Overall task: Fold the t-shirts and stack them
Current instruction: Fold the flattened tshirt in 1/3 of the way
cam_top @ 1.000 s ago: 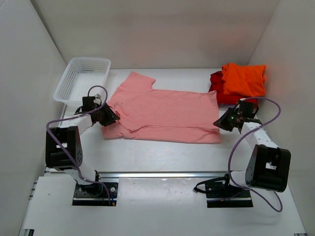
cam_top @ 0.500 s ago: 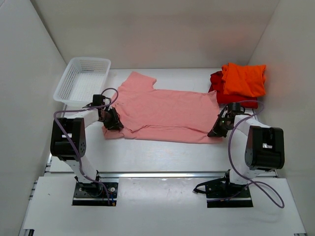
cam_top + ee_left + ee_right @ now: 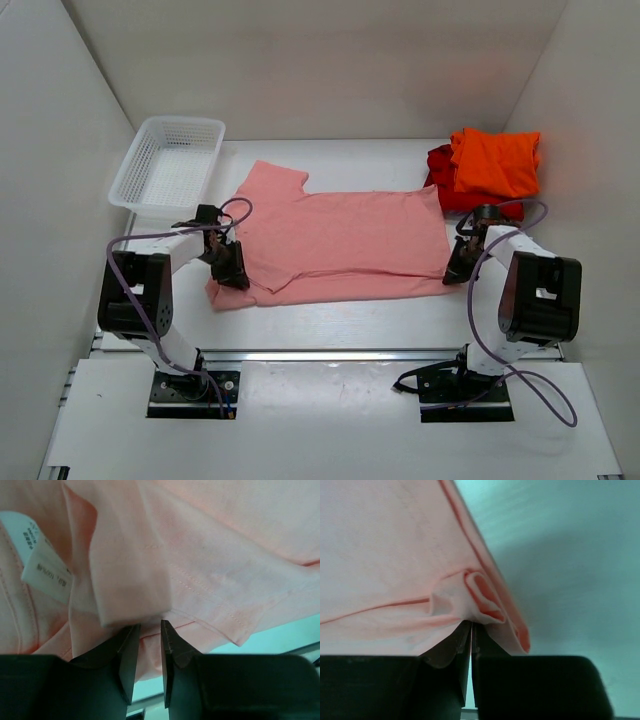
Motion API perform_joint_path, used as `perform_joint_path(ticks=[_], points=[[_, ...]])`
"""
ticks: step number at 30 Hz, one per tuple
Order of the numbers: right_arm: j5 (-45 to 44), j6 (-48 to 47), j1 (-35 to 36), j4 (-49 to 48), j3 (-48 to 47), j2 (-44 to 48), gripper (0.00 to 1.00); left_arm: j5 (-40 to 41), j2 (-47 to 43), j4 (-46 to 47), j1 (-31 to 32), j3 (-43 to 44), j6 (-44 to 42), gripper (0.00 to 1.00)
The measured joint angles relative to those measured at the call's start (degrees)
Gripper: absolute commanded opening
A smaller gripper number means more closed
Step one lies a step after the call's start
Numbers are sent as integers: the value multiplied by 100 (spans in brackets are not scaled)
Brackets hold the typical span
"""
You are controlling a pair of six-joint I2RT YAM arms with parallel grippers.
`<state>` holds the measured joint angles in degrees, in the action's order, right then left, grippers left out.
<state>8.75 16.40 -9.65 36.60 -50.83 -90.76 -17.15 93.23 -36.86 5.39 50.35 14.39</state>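
We see the left arm (image 3: 133, 290) and right arm (image 3: 540, 300) built of white links and boxy black joint housings; a lilac cable (image 3: 469, 325) loops along each; black base plates (image 3: 188, 392) sit just beside the silver rail (image 3: 330, 355); the fingers (image 3: 128, 655) are matte black.

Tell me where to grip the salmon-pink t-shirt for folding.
Pinch the near long edge of the salmon-pink t-shirt at both ends, from the near side: left gripper at the collar end, right gripper at the hem corner. It lies flat, so only edges give a lip.
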Motion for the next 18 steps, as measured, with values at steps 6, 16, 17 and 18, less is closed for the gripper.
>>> perform_joint_path(ticks=[6,16,17,18], points=[[-214,-190,103,387,57,155,3,138,-210,-870,-11,-98,-258,37],[-72,-227,409,396,-363,861,13,13,-673,-1233,-164,968,-101,42],[-26,-219,431,286,-417,831,15,-35,-645,-1167,-153,1161,-33,43],[26,-199,450,173,-457,791,17,-55,-595,-1082,-138,1353,39,44]])
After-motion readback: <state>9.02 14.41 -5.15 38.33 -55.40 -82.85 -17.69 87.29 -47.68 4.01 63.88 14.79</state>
